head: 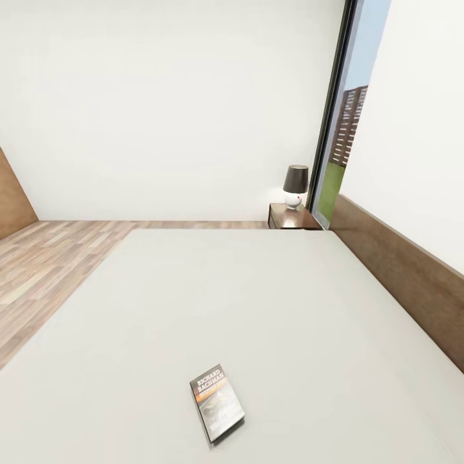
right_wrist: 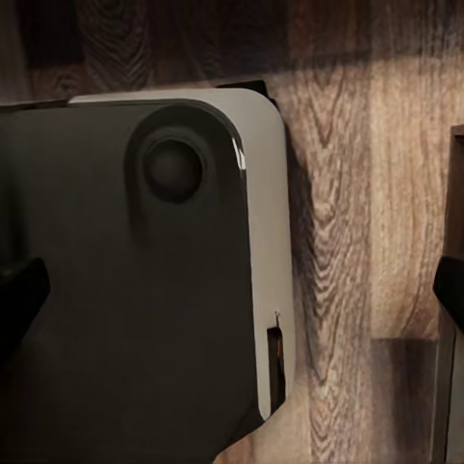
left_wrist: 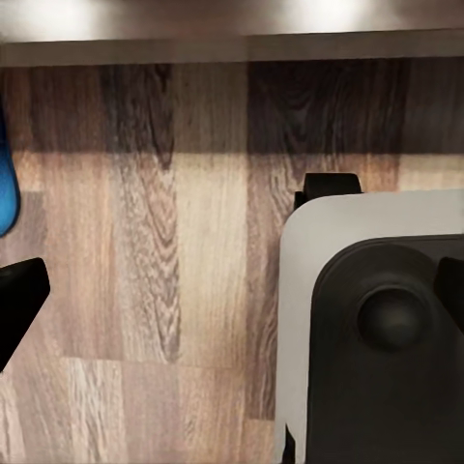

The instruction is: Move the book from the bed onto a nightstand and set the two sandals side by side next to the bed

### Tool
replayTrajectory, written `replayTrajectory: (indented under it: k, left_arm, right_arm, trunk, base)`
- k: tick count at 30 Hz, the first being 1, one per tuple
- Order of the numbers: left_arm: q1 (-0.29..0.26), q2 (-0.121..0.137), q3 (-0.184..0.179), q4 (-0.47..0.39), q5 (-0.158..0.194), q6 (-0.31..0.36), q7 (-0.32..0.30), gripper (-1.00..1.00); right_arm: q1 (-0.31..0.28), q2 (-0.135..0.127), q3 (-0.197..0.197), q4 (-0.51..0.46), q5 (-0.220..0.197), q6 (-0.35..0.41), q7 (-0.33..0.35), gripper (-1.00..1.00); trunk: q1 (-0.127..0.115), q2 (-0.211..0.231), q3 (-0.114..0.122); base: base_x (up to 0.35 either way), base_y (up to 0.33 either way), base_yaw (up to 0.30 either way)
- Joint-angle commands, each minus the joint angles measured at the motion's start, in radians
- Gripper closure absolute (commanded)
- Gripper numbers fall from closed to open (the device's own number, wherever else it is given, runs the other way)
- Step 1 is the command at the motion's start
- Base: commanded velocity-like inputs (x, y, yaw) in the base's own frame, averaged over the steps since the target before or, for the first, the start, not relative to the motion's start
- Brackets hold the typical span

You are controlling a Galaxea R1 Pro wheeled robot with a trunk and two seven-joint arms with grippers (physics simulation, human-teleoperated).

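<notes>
The book (head: 217, 402) is seen lying flat on the bed (head: 270, 303), well apart from the nightstand (head: 291, 218) with a lamp (head: 295, 185) beyond the bed's far corner. A blue edge, possibly a sandal (left_wrist: 6, 179), is glimpsed on the floor. Both grippers are open and empty.

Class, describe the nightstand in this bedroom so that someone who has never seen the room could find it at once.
Start at the big pale grey bed with its long brown headboard along the right side. Follow the headboard to its far end, by the tall window: there stands the nightstand, a low dark brown cabinet. It alone carries a small lamp with a dark shade and a white base.
</notes>
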Motion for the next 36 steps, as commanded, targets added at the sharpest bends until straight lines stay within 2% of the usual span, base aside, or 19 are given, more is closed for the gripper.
replayTrajectory:
  k: [1, 36]
  left_arm:
    - [0.0, 0.0, -0.009, 0.0, 0.006, -0.002, 0.003, -1.0]
    - [0.0, 0.007, -0.007, 0.0, 0.006, -0.014, 0.011, -1.0]
  right_arm:
    - [0.0, 0.0, -0.009, -0.002, 0.01, -0.004, 0.008, -1.0]
    - [-0.001, 0.002, -0.013, -0.003, 0.01, -0.005, 0.018, -1.0]
  trunk:
    - [0.0, 0.0, -0.001]
    - [0.0, 0.0, -0.001]
  base:
    - [0.0, 0.0, 0.0]
    - [0.0, 0.0, 0.0]
